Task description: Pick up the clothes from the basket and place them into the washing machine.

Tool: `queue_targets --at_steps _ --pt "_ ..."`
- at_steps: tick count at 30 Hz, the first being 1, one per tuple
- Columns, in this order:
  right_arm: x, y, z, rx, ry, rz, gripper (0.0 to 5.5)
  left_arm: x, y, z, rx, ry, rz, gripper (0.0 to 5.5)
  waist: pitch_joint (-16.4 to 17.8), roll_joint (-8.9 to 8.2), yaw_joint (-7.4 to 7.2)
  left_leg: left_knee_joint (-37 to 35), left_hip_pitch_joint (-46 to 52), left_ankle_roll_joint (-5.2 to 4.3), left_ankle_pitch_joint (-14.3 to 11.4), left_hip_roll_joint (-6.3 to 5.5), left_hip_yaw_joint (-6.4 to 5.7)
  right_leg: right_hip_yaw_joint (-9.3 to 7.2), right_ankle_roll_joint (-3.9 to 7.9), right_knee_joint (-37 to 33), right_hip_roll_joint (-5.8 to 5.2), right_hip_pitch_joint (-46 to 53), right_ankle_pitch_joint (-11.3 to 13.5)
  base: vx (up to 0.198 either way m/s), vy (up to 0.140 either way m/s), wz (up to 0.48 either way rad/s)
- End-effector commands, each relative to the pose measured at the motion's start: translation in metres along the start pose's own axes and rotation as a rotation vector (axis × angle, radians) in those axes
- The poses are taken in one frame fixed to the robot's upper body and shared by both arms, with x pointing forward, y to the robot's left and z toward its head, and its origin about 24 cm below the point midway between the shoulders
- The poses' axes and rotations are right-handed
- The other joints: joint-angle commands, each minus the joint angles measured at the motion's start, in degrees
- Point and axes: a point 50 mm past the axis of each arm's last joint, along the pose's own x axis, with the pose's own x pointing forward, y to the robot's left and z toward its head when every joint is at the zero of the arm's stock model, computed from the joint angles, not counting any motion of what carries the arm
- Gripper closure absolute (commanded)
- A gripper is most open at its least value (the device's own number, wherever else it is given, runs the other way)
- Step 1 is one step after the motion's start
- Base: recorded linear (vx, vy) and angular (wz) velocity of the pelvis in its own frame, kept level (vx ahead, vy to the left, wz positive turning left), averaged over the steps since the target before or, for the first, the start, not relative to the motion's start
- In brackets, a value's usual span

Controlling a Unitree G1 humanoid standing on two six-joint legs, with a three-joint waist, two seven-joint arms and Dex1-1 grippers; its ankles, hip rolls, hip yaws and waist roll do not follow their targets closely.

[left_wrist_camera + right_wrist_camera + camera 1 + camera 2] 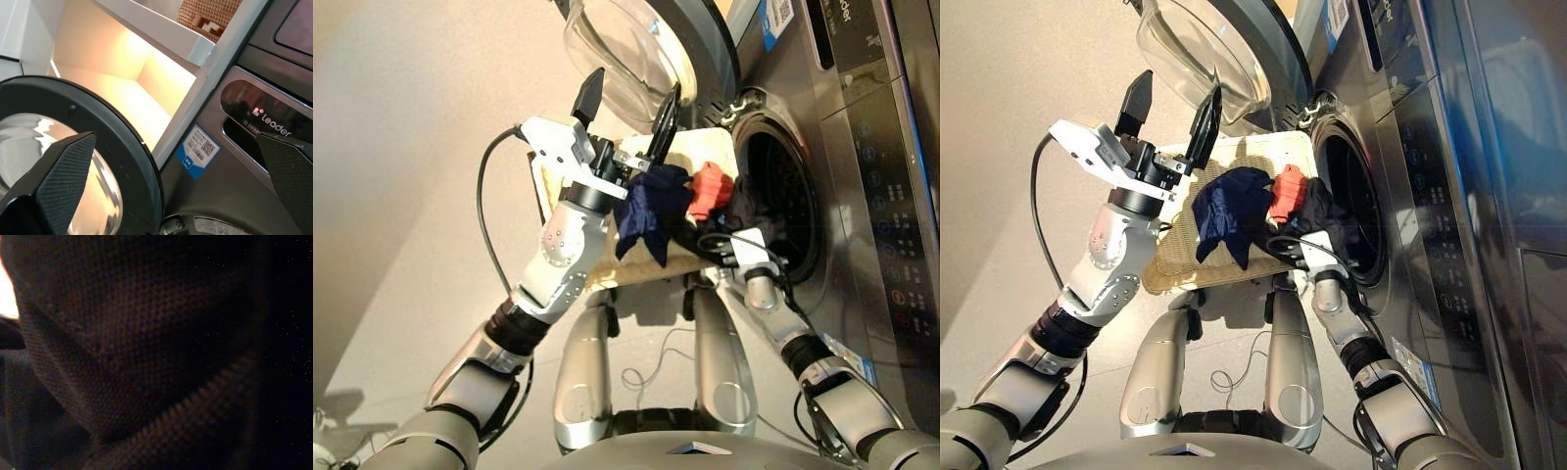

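The black garment (pixel 1324 217) is lying at the end of the basket (pixel 1234 262) nearest the washing machine (pixel 1400 147), bunched up just beside the drum mouth (pixel 1347 211), with some of its cloth seeming to hang over the lip. The coral red garment (pixel 1287 192) is sitting against it on the basket side, and the navy blue garment (pixel 1229 220) is spreading over the middle of the basket, its tips pointing towards the near rim.

The right gripper (pixel 1295 247) is reaching in under the black garment. The right wrist view is showing nothing but dark knitted cloth pressed close, so I cannot tell how its jaws are standing or whether they are holding the garment. The left gripper (pixel 1170 113) is hovering above the far side of the basket with its jaws spread wide and holding nothing, pointing up towards the open porthole door (pixel 1209 49).

The step in hand looks to be carrying the black garment into the drum. To do it well, the right arm should be lifting the bundle clear of the basket rim before pushing deep past the door seal, so that no trailing fold is catching on the red garment or hanging out of the mouth. The left arm is best kept clear of the door.
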Motion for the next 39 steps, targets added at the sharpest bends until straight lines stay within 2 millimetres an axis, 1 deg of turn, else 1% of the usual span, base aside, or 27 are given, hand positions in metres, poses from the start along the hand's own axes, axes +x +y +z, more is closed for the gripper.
queue_targets --at_steps 1,4,6,8,10,12,13,16,18,19,20,22,24,26,27,28,29,30,31,32,33,34,35,36,37,38,39 --pt "0.024 -0.035 0.031 0.134 -0.051 -0.237 5.50 0.010 -0.022 0.035 -0.036 -0.206 -0.099 0.00 -0.78 0.95 0.80 7.99 -2.84 -0.85 -5.75 -0.20 -2.62 2.91 4.38 -0.48 -2.03 2.22 -0.59 0.000 0.000 0.000" --pt "0.036 -0.063 0.034 0.136 -0.010 -0.364 5.50 0.013 -0.028 0.035 -0.057 -0.211 -0.106 0.00 -0.78 1.40 1.54 9.53 -4.90 -0.79 -6.22 -0.38 -3.15 2.80 4.24 0.97 -2.03 0.55 -1.19 0.000 0.000 0.000" --pt "0.043 -0.080 0.036 0.120 0.002 -0.415 5.50 0.015 -0.030 0.035 -0.063 -0.214 -0.110 0.00 -0.78 1.78 1.90 10.65 -6.66 -0.76 -6.50 -0.56 -3.43 2.76 4.13 2.22 -2.07 -1.07 -1.62 0.000 0.000 0.000" --pt "0.048 -0.096 0.043 0.112 0.001 -0.469 5.50 0.015 -0.033 0.034 -0.073 -0.210 -0.114 0.00 -0.78 2.12 2.31 11.88 -8.72 -0.75 -6.66 -0.68 -3.78 2.76 4.02 3.37 -2.10 -2.81 -1.99 0.000 0.000 0.000" --pt "0.052 -0.113 0.047 0.111 0.004 -0.524 5.50 0.016 -0.034 0.033 -0.071 -0.208 -0.111 0.00 -0.78 2.52 2.58 12.67 -10.44 -0.72 -6.85 -0.75 -3.75 2.79 3.96 4.30 -2.18 -4.56 -2.16 0.000 0.000 0.000" --pt "0.055 -0.124 0.054 0.107 -0.009 -0.558 5.50 0.017 -0.034 0.033 -0.066 -0.209 -0.109 0.00 -0.78 2.84 2.76 13.60 -12.24 -0.70 -6.98 -0.86 -3.73 3.15 3.80 5.24 -2.10 -6.32 -2.23 0.000 0.000 0.000" --pt "0.056 -0.132 0.056 0.109 -0.013 -0.578 5.50 0.017 -0.034 0.033 -0.065 -0.207 -0.107 0.00 -0.78 3.10 2.94 14.51 -13.06 -0.71 -7.66 -0.75 -3.65 3.24 3.75 6.23 -1.99 -7.20 -2.90 0.000 0.000 0.000" --pt "0.059 -0.154 0.069 0.122 -0.039 -0.649 5.50 0.017 -0.034 0.034 -0.058 -0.208 -0.112 0.00 -0.78 3.43 3.20 16.07 -15.91 -0.71 -7.99 -0.72 -3.74 3.55 3.60 7.47 -1.81 -10.20 -3.09 0.000 0.000 0.000" --pt "0.060 -0.174 0.078 0.133 -0.054 -0.700 5.50 0.017 -0.034 0.034 -0.055 -0.204 -0.113 0.00 -0.78 3.55 3.38 17.11 -17.83 -0.68 -8.21 -0.62 -3.81 3.59 3.52 8.54 -1.69 -12.05 -3.38 0.000 0.000 0.000" --pt "0.061 -0.174 0.078 0.134 -0.055 -0.700 5.50 0.017 -0.034 0.034 -0.055 -0.205 -0.114 0.00 -0.78 3.59 3.39 17.28 -18.02 -0.68 -8.28 -0.60 -3.82 3.61 3.52 8.67 -1.66 -12.23 -3.42 0.000 0.000 0.000" --pt "0.061 -0.180 0.082 0.140 -0.062 -0.716 5.50 0.018 -0.034 0.035 -0.054 -0.206 -0.116 0.00 -0.78 3.67 3.44 17.60 -18.67 -0.65 -8.37 -0.58 -3.70 3.66 3.50 8.92 -1.69 -12.81 -3.46 0.000 0.000 0.000" --pt "0.061 -0.194 0.091 0.172 -0.084 -0.763 5.50 0.018 -0.033 0.035 -0.046 -0.205 -0.116 0.00 -0.78 3.76 3.33 18.61 -20.13 -0.68 -8.51 -0.60 -3.64 3.92 3.42 9.79 -1.66 -14.42 -3.57 0.000 0.000 0.000" --pt "0.059 -0.211 0.102 0.293 -0.112 -0.838 5.50 0.018 -0.031 0.034 -0.037 -0.200 -0.101 0.00 -0.78 3.79 3.15 19.47 -21.32 -0.64 -8.93 -0.54 -3.43 3.97 3.30 10.84 -1.71 -15.95 -3.70 0.000 0.000 0.000" --pt "0.056 -0.222 0.106 0.386 -0.120 -0.885 5.50 0.018 -0.030 0.034 -0.042 -0.197 -0.092 0.00 -0.78 3.73 3.07 19.88 -21.82 -0.54 -9.26 -0.53 -3.37 4.09 3.29 11.31 -1.69 -16.71 -3.95 0.000 0.000 0.000" --pt "0.056 -0.222 0.106 0.387 -0.120 -0.886 5.50 0.019 -0.030 0.034 -0.042 -0.197 -0.093 0.00 -0.78 3.72 3.13 19.95 -21.87 -0.54 -9.29 -0.52 -3.35 4.11 3.29 11.37 -1.68 -16.77 -3.98 0.000 0.000 0.000" --pt "0.055 -0.232 0.110 0.473 -0.126 -0.926 5.50 0.019 -0.029 0.035 -0.040 -0.200 -0.082 0.00 -0.78 3.71 3.09 20.21 -22.39 -0.52 -9.50 -0.53 -3.23 4.15 3.39 11.69 -1.73 -17.29 -4.03 0.000 0.000 0.000" --pt "0.055 -0.232 0.110 0.475 -0.127 -0.926 5.50 0.019 -0.029 0.035 -0.040 -0.201 -0.083 0.00 -0.78 3.69 3.12 20.29 -22.48 -0.52 -9.53 -0.51 -3.20 4.19 3.39 11.77 -1.72 -17.41 -4.05 0.000 0.000 0.000" --pt "0.054 -0.237 0.113 0.513 -0.139 -0.941 5.50 0.020 -0.028 0.037 -0.040 -0.206 -0.081 0.00 -0.78 3.61 2.95 20.22 -23.25 -0.45 -8.99 -0.61 -3.15 4.26 3.39 11.58 -1.78 -18.19 -3.44 0.000 0.000 0.000" --pt "0.051 -0.246 0.117 0.601 -0.160 -0.981 5.50 0.021 -0.027 0.038 -0.040 -0.211 -0.078 0.00 -0.78 3.62 2.67 20.15 -23.50 -0.46 -9.05 -0.66 -3.10 4.43 3.48 11.60 -1.74 -18.65 -3.41 0.000 0.000 0.000" --pt "0.051 -0.246 0.117 0.603 -0.160 -0.982 5.50 0.021 -0.027 0.038 -0.040 -0.211 -0.079 0.00 -0.78 3.60 2.71 20.18 -23.57 -0.45 -9.04 -0.67 -3.07 4.47 3.49 11.66 -1.74 -18.75 -3.41 0.000 0.000 0.000" --pt "0.048 -0.253 0.116 0.688 -0.168 -1.008 5.50 0.021 -0.025 0.038 -0.042 -0.207 -0.062 0.00 -0.78 3.63 2.52 20.38 -23.40 -0.53 -9.76 -0.56 -2.94 4.47 3.63 11.96 -1.75 -18.59 -4.06 0.000 0.000 0.000" --pt "0.048 -0.253 0.116 0.690 -0.168 -1.008 5.50 0.021 -0.025 0.038 -0.042 -0.208 -0.063 0.00 -0.78 3.60 2.56 20.34 -23.47 -0.52 -9.68 -0.58 -2.92 4.50 3.64 11.94 -1.76 -18.68 -3.98 0.000 0.000 0.000" --pt "0.047 -0.256 0.117 0.740 -0.180 -1.009 5.50 0.021 -0.025 0.039 -0.044 -0.209 -0.062 0.00 -0.78 3.56 2.38 20.37 -24.01 -0.46 -9.23 -0.59 -2.84 4.55 3.56 11.79 -1.77 -19.16 -3.52 0.000 0.000 0.000" --pt "0.048 -0.254 0.118 0.752 -0.185 -0.979 5.50 0.021 -0.024 0.039 -0.046 -0.211 -0.062 0.00 -0.78 3.51 2.24 20.38 -24.15 -0.44 -9.22 -0.50 -2.87 4.64 3.58 11.83 -1.72 -19.45 -3.48 0.000 0.000 0.000" --pt "0.050 -0.252 0.116 0.730 -0.180 -0.936 5.50 0.021 -0.023 0.039 -0.043 -0.206 -0.059 0.00 -0.78 3.34 2.16 20.76 -23.92 -0.50 -9.87 -0.38 -2.82 4.71 3.61 12.18 -1.59 -19.33 -4.06 0.000 0.000 0.000" --pt "0.050 -0.252 0.117 0.731 -0.182 -0.934 5.50 0.021 -0.023 0.039 -0.042 -0.208 -0.059 0.00 -0.78 3.32 2.12 20.72 -24.00 -0.49 -9.79 -0.40 -2.78 4.75 3.61 12.16 -1.60 -19.44 -3.99 0.000 0.000 0.000" --pt "0.051 -0.251 0.120 0.689 -0.202 -0.903 5.50 0.022 -0.023 0.041 -0.035 -0.222 -0.063 0.00 -0.78 3.07 1.90 20.59 -24.75 -0.40 -9.24 -0.39 -2.67 4.80 3.60 11.82 -1.55 -20.09 -3.38 0.000 0.000 0.000"
